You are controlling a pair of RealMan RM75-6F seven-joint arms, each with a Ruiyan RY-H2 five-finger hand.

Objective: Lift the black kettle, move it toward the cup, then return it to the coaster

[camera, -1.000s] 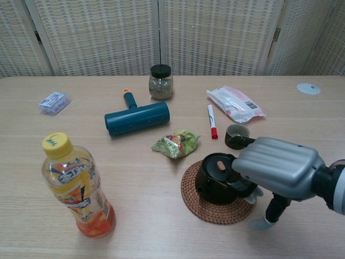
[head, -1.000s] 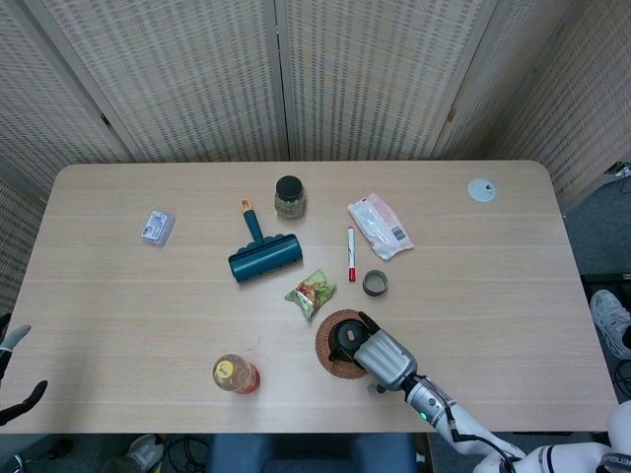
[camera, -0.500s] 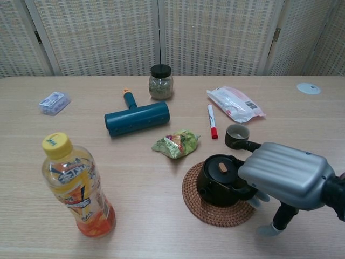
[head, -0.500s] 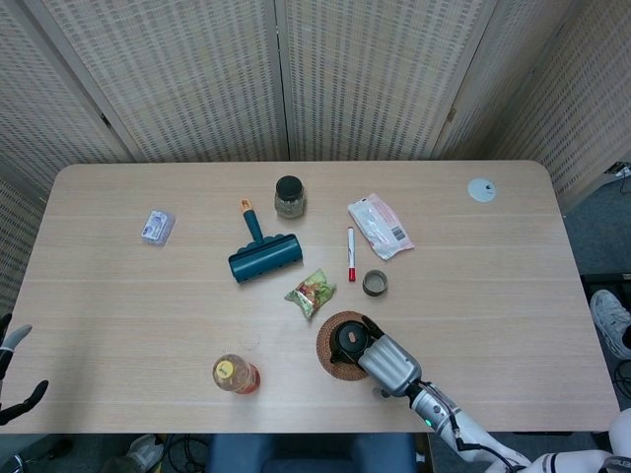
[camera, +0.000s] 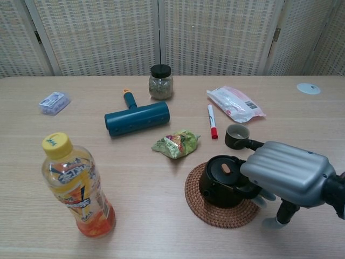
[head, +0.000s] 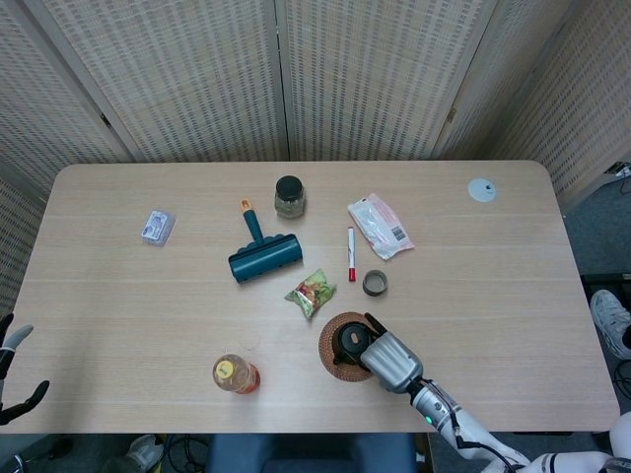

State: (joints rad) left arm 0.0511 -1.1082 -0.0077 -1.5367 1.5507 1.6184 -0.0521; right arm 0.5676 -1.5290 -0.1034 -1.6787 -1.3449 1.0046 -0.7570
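The black kettle [head: 347, 341] [camera: 221, 181] sits on the round woven coaster [head: 328, 355] [camera: 210, 213] near the table's front edge. My right hand [head: 390, 361] [camera: 285, 172] grips the kettle from its right side, with the fingers at its handle. The small dark cup [head: 375, 283] [camera: 236, 136] stands just behind the kettle, a short gap away. At the lower left of the head view, off the table, my left hand [head: 22, 399] holds nothing and its fingers are spread.
An orange drink bottle [camera: 75, 186] stands at the front left. A green snack packet [camera: 176, 143], a red marker [camera: 211, 121], a teal lint roller [camera: 136, 116], a jar [camera: 160, 82] and a pink packet [camera: 235, 104] lie behind the kettle.
My right hand, the kettle and the coaster have all shifted slightly to the right and toward the front edge. The left hand has stayed put.
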